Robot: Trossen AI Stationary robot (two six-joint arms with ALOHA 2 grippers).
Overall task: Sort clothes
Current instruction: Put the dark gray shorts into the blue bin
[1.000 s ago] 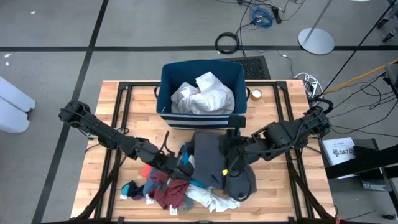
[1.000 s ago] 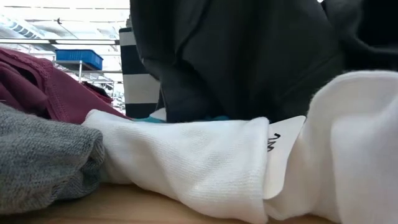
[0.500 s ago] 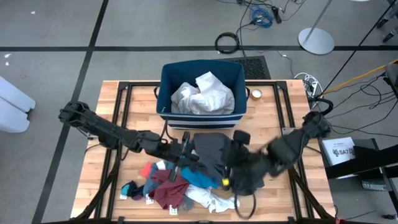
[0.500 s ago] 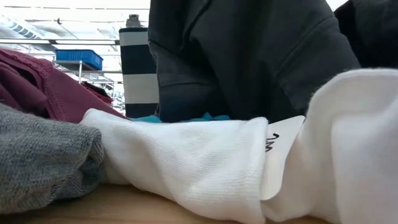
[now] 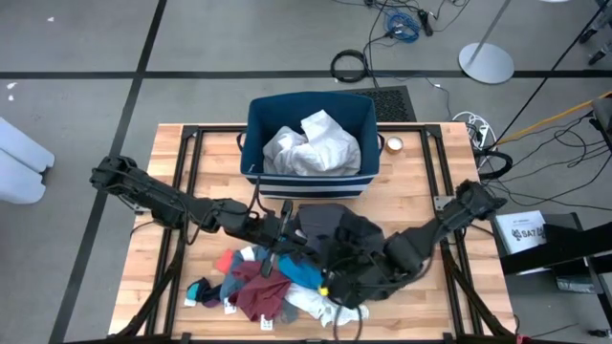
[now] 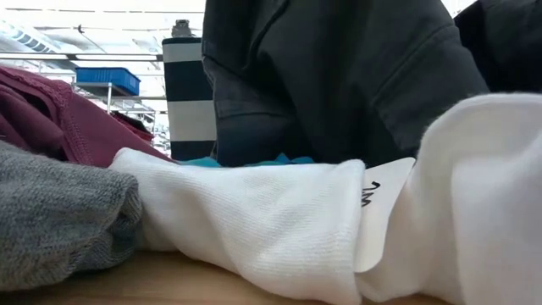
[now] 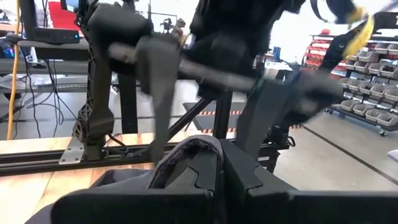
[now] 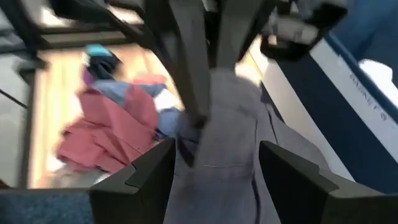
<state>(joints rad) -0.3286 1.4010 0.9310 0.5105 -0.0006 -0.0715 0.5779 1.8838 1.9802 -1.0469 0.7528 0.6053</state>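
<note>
Clothes (image 5: 287, 277): mixed heap, centre frame; dark grey garment (image 5: 335, 229) on top.
Left gripper (image 5: 290, 235): fingers pinching grey garment.
Right gripper (image 5: 330, 285): fingers spread.

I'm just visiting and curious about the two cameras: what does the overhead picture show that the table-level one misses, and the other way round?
Only the overhead view shows both arms, the left pincer shut on the dark grey garment, the right pincer open, and white clothes in the navy bin. Only the table-level view shows a white sock's tag and shelving beyond. Both show the dark grey garment, maroon piece and striped bin.
</note>
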